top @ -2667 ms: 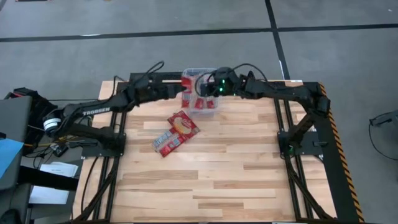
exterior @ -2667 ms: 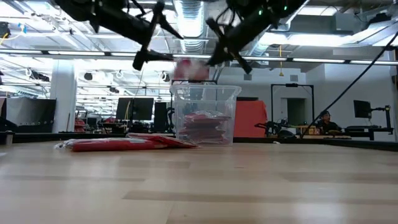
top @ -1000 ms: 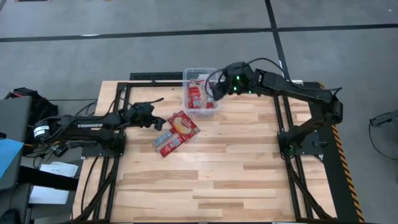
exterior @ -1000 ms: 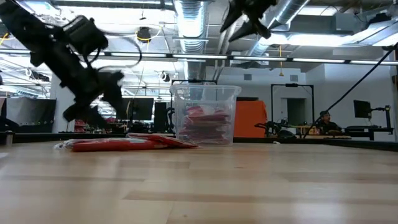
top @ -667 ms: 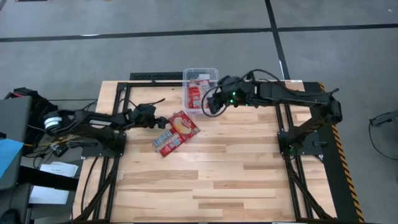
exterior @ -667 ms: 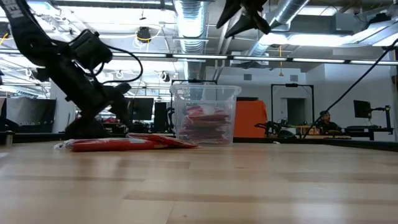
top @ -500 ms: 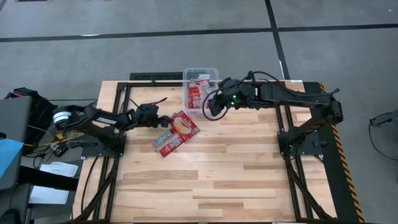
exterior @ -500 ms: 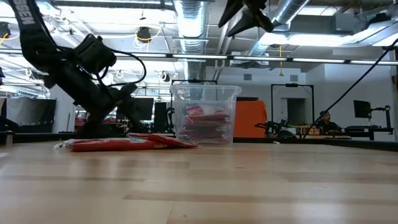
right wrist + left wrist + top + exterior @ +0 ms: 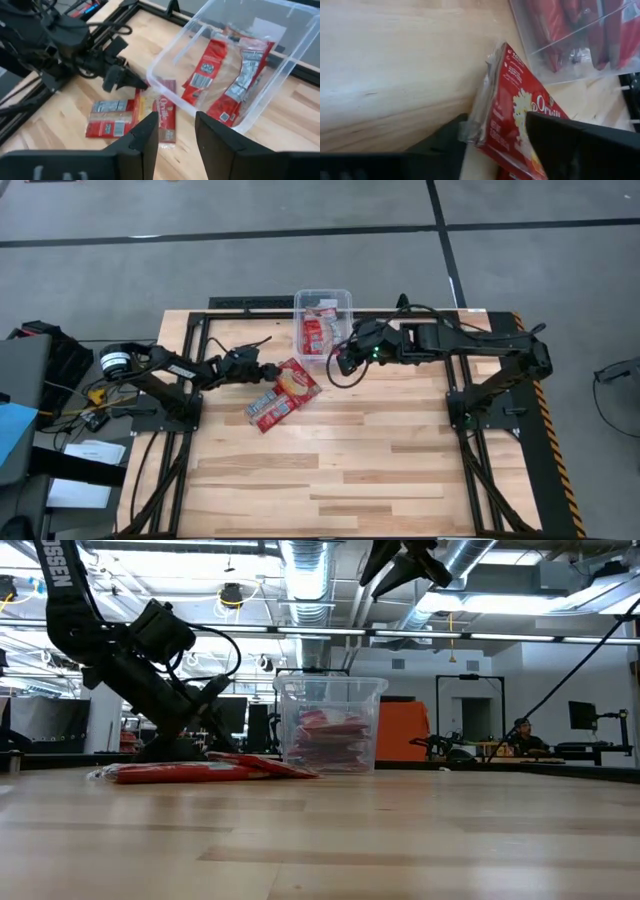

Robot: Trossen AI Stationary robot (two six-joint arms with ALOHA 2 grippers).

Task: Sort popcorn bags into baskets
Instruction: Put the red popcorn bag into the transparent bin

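Several small flat red popcorn packets (image 9: 314, 332) are lying inside the clear rectangular plastic bin with rounded corners (image 9: 323, 299), which is standing at the upper middle of the high view on the pale wooden plank worktop (image 9: 330, 470). In the right wrist view the packets (image 9: 239, 89) are leaning against one another within the bin's transparent walls (image 9: 172, 51). Just below and left of the bin in the high view, a red packet with a yellow popcorn picture (image 9: 294, 380) is lying flat on the worktop, and one more red packet with silver print (image 9: 270, 409) is lying beside it, touching its lower left edge.

At the centre left of the high view, the left tool (image 9: 266, 369) is reaching low along the worktop to the near edge of the yellow-printed packet. Its wrist view is showing its dark fingers (image 9: 580, 145) standing apart, one on each side of the packet's crimped end (image 9: 505, 105), not closed on it.

Right of the bin in the high view, the right tool (image 9: 341, 360) is hovering above the worktop, and in the low view it is hanging at the top of the frame (image 9: 400, 565), above the bin (image 9: 329, 726). Its fingers (image 9: 145, 137) are standing apart and holding nothing.
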